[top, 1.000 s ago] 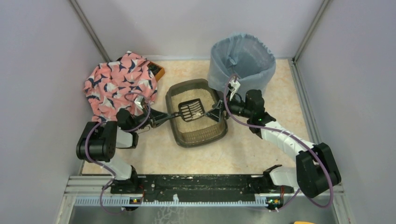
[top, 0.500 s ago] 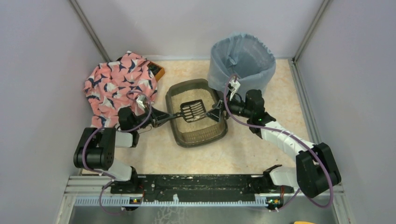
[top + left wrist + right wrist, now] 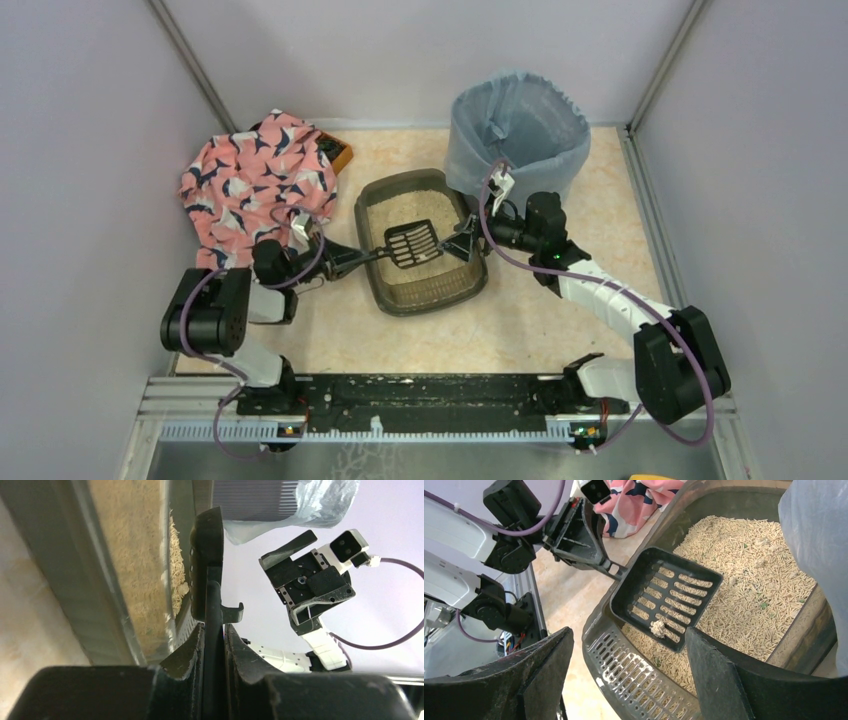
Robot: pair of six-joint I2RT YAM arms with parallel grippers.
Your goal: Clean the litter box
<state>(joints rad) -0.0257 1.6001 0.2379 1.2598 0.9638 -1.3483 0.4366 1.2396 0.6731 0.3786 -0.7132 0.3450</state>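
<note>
The litter box (image 3: 385, 290) is a dark tray of beige granules at mid-table, also in the right wrist view (image 3: 624, 667). My left gripper (image 3: 350, 257) (image 3: 214, 629) is shut on the handle of the black slotted scoop (image 3: 412, 243). The scoop head (image 3: 664, 595) hangs just above the granules with one pale clump (image 3: 657, 627) on its slots. In the left wrist view the scoop (image 3: 206, 555) shows edge-on beside the box wall (image 3: 65, 570). My right gripper (image 3: 466, 246) (image 3: 629, 632) stands open at the box's right rim, holding nothing.
A round bin with a blue-grey bag liner (image 3: 515, 125) stands right behind the box's far right corner. A pink patterned cloth (image 3: 255, 180) lies heaped at the back left, with an orange object (image 3: 341, 156) at its edge. Grey walls enclose the table.
The left arm has shifted a little and the scoop head has moved slightly toward the near side of the box. The right arm has stayed put.
</note>
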